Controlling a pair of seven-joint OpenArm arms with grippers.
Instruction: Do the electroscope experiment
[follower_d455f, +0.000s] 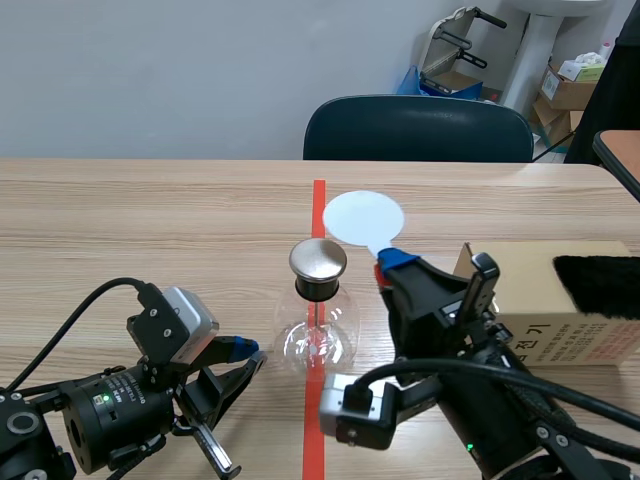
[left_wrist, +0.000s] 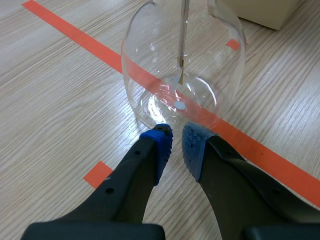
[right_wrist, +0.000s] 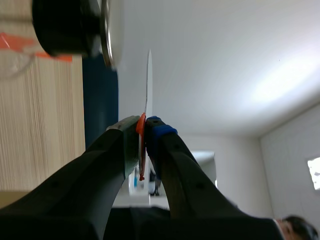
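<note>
A glass flask (follower_d455f: 318, 335) is standing in the middle of the desk (follower_d455f: 150, 230), right on the red tape line (follower_d455f: 318, 200). A black stopper (follower_d455f: 318, 288) is plugging its neck and a round metal cap (follower_d455f: 318, 258) is sitting on top. Inside the flask a thin rod (left_wrist: 183, 30) is hanging down toward the bottom. The left gripper (follower_d455f: 245, 352) is resting low on the desk at the flask's left, pointing at its base. Its blue-tipped fingers (left_wrist: 159, 145) are sitting nearly together with only a sliver of gap. They are gripping nothing, and the tips are stopping just short of the glass. On the flask's other side the right gripper (follower_d455f: 392, 262) is reaching up to about the height of the cap. Its fingers are clamping the red handle (right_wrist: 142, 145) of a white disc (follower_d455f: 362, 217). The disc is being held flat just beyond and to the right of the cap. It is very close to the cap, though the right wrist view is showing a gap between them. Further right of the flask a cardboard box (follower_d455f: 540, 310) is lying on the desk with a patch of black fur (follower_d455f: 600, 285) on top of it. Behind the flask, across the desk, a dark chair (follower_d455f: 415, 128) is standing pushed in.
</note>
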